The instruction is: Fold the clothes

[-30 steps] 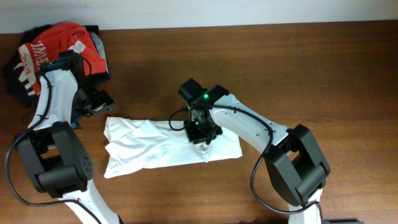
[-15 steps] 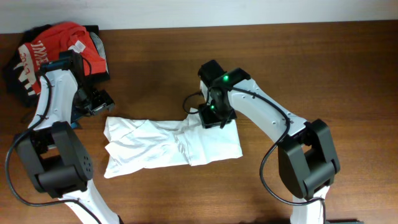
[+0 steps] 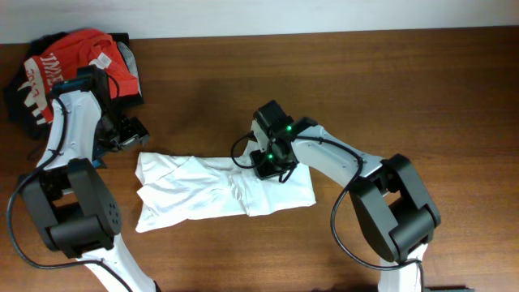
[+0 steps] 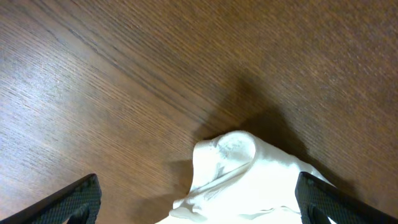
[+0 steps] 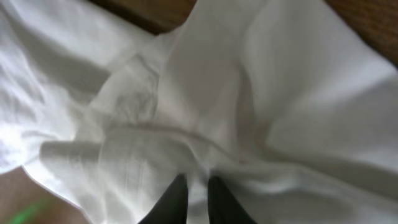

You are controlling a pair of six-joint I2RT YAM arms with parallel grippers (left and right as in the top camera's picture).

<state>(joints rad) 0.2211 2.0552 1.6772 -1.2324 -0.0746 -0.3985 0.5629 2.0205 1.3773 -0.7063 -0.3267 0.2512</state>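
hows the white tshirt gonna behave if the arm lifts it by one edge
Probably floppy: the white T-shirt lies in soft wrinkles and overlapping folds, so it likely drapes and sags from a pinch. It looks thin, so likely light. Pushed, it may bunch rather than slide on the wooden table.

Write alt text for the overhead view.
A white T-shirt lies partly folded on a wooden table, the right gripper down on its upper edge near the middle. The left gripper sits by the shirt's upper left corner; a red shirt on dark garments lies at far left.
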